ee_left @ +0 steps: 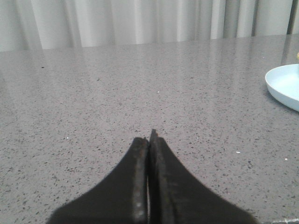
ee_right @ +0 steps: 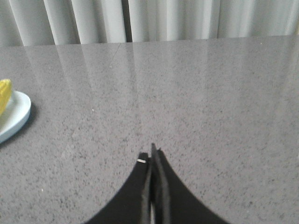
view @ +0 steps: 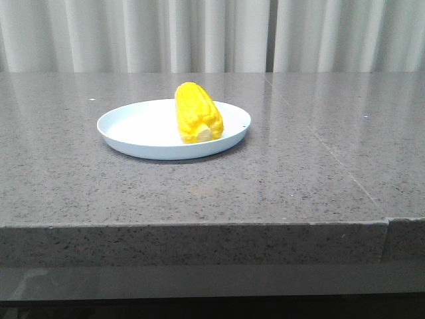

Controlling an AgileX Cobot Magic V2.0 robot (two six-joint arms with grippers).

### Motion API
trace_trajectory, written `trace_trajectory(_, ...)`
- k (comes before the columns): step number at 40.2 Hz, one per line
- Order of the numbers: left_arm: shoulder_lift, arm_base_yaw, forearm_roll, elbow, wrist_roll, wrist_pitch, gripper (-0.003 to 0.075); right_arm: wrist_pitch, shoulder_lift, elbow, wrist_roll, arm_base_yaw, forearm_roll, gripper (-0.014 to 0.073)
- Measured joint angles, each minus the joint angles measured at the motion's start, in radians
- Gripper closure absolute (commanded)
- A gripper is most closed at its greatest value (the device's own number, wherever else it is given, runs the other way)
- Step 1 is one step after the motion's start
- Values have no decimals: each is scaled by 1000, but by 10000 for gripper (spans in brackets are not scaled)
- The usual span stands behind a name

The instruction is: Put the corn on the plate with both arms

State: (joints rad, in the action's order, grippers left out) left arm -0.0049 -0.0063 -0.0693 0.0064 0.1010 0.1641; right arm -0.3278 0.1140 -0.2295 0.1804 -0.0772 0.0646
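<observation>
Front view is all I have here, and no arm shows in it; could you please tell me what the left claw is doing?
Observer: The left claw is shut, empty, above bare table.
Operator: Thanks. And the right one?
Observer: The right claw is also shut and holds nothing.
Operator: Can either wrist camera see the corn?
Observer: The right wrist view catches a yellow sliver of corn on the plate at its edge. The left wrist view shows only part of the plate's rim.
</observation>
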Motion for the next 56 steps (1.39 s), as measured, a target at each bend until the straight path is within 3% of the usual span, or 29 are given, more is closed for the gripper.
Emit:
trace_trajectory(13,0,0,0,0,0,0,741,37,-107,250,0,0,0,683)
trace_trajectory(56,0,0,0,0,0,0,741,31,-125,256,0,0,0,683)
